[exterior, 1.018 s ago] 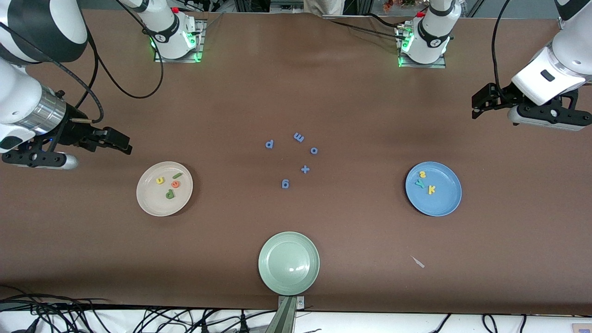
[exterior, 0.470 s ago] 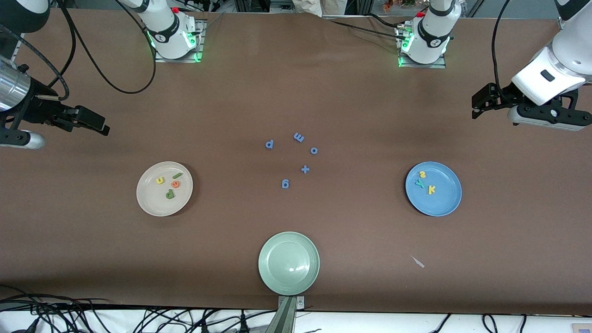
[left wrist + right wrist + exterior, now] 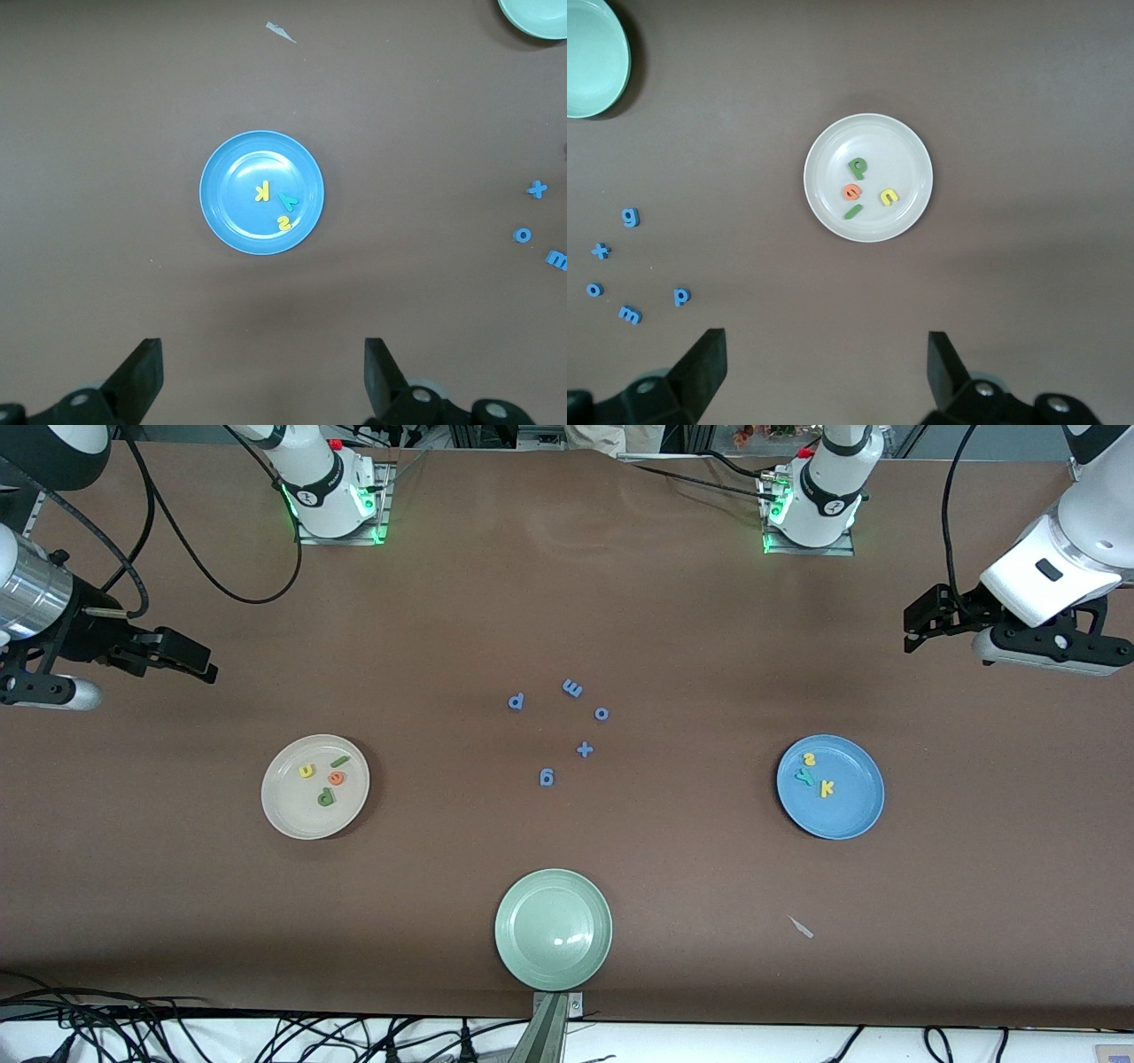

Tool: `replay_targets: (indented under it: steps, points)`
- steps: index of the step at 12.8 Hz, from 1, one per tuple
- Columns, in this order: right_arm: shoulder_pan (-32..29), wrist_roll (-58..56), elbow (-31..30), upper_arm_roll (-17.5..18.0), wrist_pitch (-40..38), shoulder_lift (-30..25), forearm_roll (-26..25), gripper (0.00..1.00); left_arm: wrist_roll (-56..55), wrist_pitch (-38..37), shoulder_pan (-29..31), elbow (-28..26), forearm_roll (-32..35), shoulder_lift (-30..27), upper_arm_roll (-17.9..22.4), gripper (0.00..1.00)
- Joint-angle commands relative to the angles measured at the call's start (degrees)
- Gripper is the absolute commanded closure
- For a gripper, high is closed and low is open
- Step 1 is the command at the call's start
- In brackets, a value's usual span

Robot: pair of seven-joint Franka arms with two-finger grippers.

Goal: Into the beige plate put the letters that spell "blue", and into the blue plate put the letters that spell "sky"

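Nearest the front camera we see one pale green plate (image 3: 553, 929) with nothing in it, and one small pale scrap (image 3: 801, 927) on the table (image 3: 673, 602) toward the left arm's end.

Farther back we count two more plates. The beige plate (image 3: 285, 808) sits toward the right arm's end and holds four letters: the dark green b (image 3: 326, 798) nearest, the orange e (image 3: 336, 778), the yellow u (image 3: 306, 771), and the thin green l (image 3: 338, 761), whose long axis lies slantwise. The blue plate (image 3: 850, 815) sits toward the left arm's end with three: the yellow k (image 3: 827, 787), the teal y (image 3: 803, 776) and the yellow s (image 3: 809, 759).

Between the two plates lie five blue letters (image 3: 546, 778) on the bare table.

The right gripper (image 3: 182, 656) hangs over the table's right-arm end and the left gripper (image 3: 924, 622) over its own end, both spread wide and holding nothing.
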Motion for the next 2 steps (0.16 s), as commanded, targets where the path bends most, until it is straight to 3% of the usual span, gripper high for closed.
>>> replay_targets:
  steps: [1, 2]
  points:
    - [0.27, -0.03, -0.16, 0.14, -0.63, -0.42, -0.99, 0.0, 0.63, -0.81, -0.01, 1.18, 0.66, 0.43, -0.04, 0.0]
    - [0.27, -0.29, -0.16, 0.14, -0.63, -0.42, -0.99, 0.0, 0.63, -0.81, -0.01, 1.18, 0.66, 0.43, 0.05, 0.0]
